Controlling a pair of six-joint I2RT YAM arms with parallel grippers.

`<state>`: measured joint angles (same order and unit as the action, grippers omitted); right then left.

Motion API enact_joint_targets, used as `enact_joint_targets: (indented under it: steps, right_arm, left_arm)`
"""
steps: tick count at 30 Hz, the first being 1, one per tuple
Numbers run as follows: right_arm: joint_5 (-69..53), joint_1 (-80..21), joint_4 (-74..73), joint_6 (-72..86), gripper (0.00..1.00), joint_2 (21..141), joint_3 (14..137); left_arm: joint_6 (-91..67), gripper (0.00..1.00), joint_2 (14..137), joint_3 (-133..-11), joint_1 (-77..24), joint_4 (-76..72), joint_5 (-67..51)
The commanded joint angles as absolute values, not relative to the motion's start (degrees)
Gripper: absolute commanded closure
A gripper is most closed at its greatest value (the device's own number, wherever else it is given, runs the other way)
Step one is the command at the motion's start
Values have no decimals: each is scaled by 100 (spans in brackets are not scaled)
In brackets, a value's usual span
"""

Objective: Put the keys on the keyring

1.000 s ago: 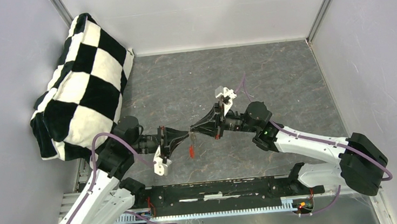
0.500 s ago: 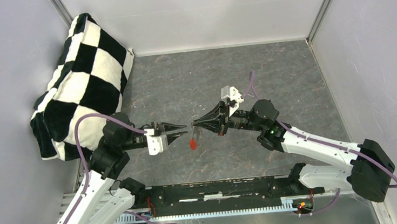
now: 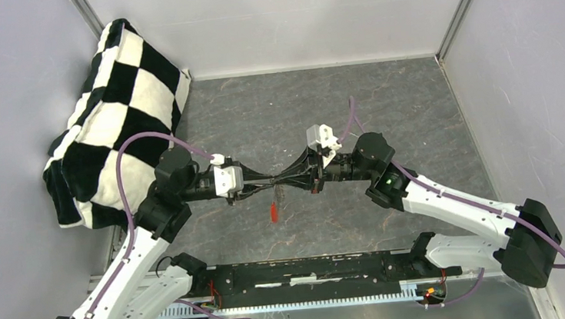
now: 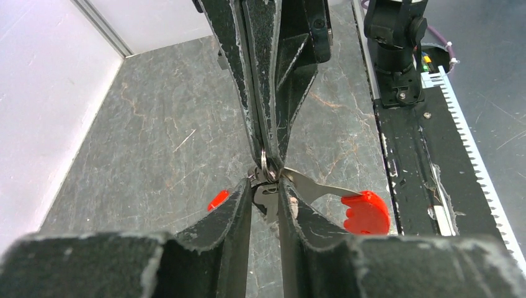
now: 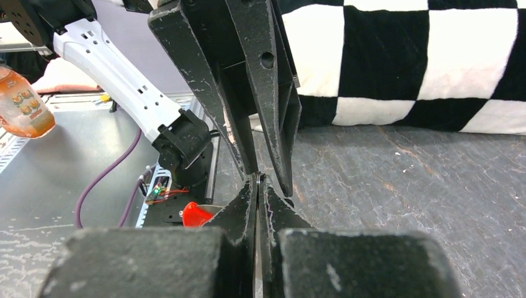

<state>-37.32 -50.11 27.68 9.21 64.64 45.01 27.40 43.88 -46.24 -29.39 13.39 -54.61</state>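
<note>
The right gripper (image 5: 257,181) is clenching its fingers on the keyring (image 4: 265,165) and holding it clear above the table (image 3: 383,112), so that the other arm can work at it. The left gripper (image 4: 265,186) is meeting it tip to tip from 9 o'clock. Its fingers are standing slightly parted around a metal blade (image 4: 268,202), probably a key being fed on. I cannot tell whether they are pinching it. The red key (image 4: 366,212) is dangling from the ring toward 6 o'clock and looks already threaded.
</note>
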Motion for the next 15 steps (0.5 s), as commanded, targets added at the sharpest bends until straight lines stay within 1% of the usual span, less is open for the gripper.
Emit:
enact_joint_targets:
  steps: [1, 4, 6, 8, 11, 13, 14, 15]
  right_arm:
    - [-3946, -4997, 2765, 735, 100, 6511, 4850]
    - [-3970, -4993, 2726, 716, 100, 6524, 4869]
    - [-3972, -4995, 2707, 705, 100, 6522, 4886]
    - [-3990, -4999, 2683, 701, 100, 6530, 4900]
    - [-4071, -4995, 2540, 648, 100, 6556, 4981]
    - [-4089, -4992, 2485, 632, 99, 6535, 5005]
    - [-4106, -4997, 2393, 572, 97, 6515, 5045]
    - [-4126, -4999, 2103, 436, 92, 6488, 5162]
  left_arm:
    - [2463, 72, 4349, -4923, -2962, 1274, -5582]
    - [2352, 74, 4377, -4950, -2962, 1200, -5584]
    - [2338, 77, 4393, -4936, -2962, 1192, -5660]
    - [2330, 83, 4414, -4915, -2962, 1192, -5698]
    - [2272, 97, 4462, -4931, -2962, 1167, -5712]
    - [2280, 98, 4479, -4924, -2962, 1172, -5706]
    - [2308, 98, 4486, -4916, -2962, 1198, -5701]
    - [2397, 98, 4487, -4920, -2966, 1278, -5666]
